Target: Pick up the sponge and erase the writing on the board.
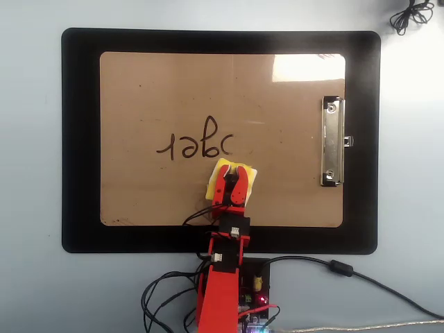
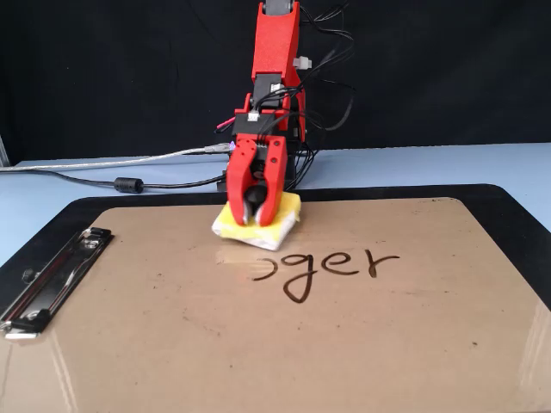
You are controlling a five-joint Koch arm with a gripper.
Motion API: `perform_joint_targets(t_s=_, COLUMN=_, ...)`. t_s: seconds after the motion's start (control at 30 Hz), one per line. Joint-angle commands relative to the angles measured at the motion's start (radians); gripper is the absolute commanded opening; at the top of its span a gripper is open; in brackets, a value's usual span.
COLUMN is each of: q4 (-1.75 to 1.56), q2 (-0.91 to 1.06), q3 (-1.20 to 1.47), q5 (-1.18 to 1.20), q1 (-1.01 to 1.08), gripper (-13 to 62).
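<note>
The small yellow sponge (image 1: 222,165) with its white underlayer lies flat on the tan board (image 1: 173,83), just below the writing in the overhead view. My red gripper (image 1: 232,170) presses down on it, its jaws shut around the sponge's middle. In the fixed view the sponge (image 2: 267,237) sits behind the writing (image 2: 331,265), near the board's (image 2: 258,344) far edge, under the gripper (image 2: 252,215). The dark writing (image 1: 194,144) reads "oger", with the "o" half wiped and faint smears beside it.
A silver clip (image 1: 332,142) is at the board's right edge in the overhead view and on the left in the fixed view (image 2: 52,280). A black mat (image 1: 80,139) frames the board. Cables (image 1: 333,267) trail from the arm's base, and a coiled wire (image 1: 409,14) lies at top right.
</note>
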Motion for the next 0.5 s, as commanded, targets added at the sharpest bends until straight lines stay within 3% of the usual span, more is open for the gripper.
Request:
perform_joint_targets(t_s=0.0, q4=-0.046, q2=-0.107, q3=-0.118, q5=-0.031, q1=-0.044, gripper=-8.0)
perform_joint_targets(t_s=0.13, q4=-0.051, q2=-0.414, q3=-0.405, q5=-0.064, q1=-0.063, gripper=-8.0)
perform_joint_targets(t_s=0.23, q4=-0.046, q2=-0.525, q3=-0.545, q5=-0.066, q1=-0.060, gripper=-8.0)
perform_joint_targets(t_s=0.3, q4=-0.038, q2=-0.517, q3=-0.515, q5=-0.063, q1=-0.051, gripper=-8.0)
perform_joint_targets(t_s=0.47, q4=-0.049, q2=-0.229, q3=-0.196, q5=-0.057, q1=-0.018, gripper=-8.0)
